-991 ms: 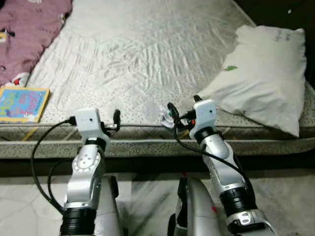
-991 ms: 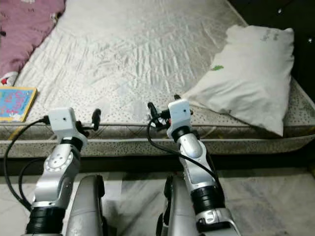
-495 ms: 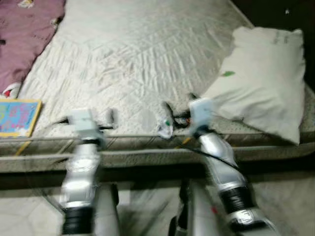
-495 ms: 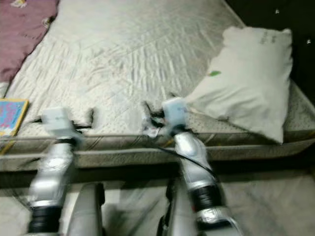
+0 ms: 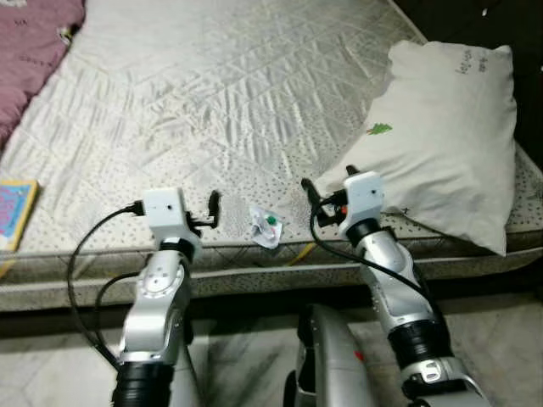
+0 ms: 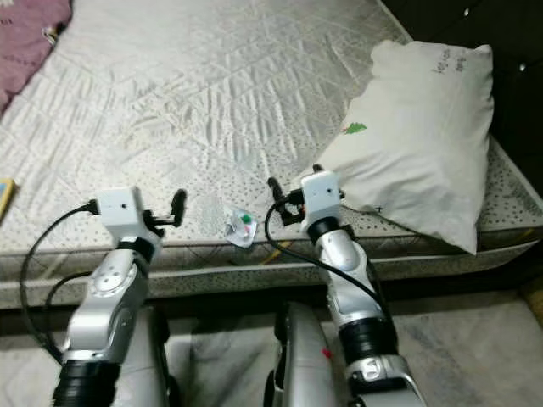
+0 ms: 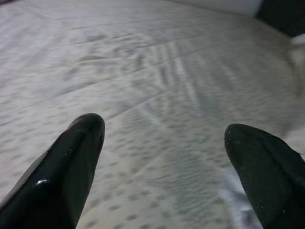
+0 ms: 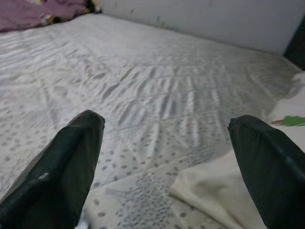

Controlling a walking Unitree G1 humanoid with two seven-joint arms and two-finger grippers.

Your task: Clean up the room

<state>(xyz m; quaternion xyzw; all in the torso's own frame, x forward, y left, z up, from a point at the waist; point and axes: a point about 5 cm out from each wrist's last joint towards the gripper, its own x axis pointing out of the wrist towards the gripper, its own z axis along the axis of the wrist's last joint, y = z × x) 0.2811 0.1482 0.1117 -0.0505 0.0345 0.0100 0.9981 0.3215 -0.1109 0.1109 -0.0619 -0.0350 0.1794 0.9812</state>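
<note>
A small crumpled wrapper (image 5: 266, 226), white with a green spot, lies on the quilted mattress (image 5: 221, 93) close to its near edge, between the two grippers; it is too crumpled to tell a long axis or heading. The left gripper (image 5: 214, 209) hovers just to its left, fingers apart. The right gripper (image 5: 310, 193) hovers to its right, fingers also spread, beside the corner of a white pillow (image 5: 450, 136). A colourful book (image 5: 12, 214) lies at the mattress's left edge.
</note>
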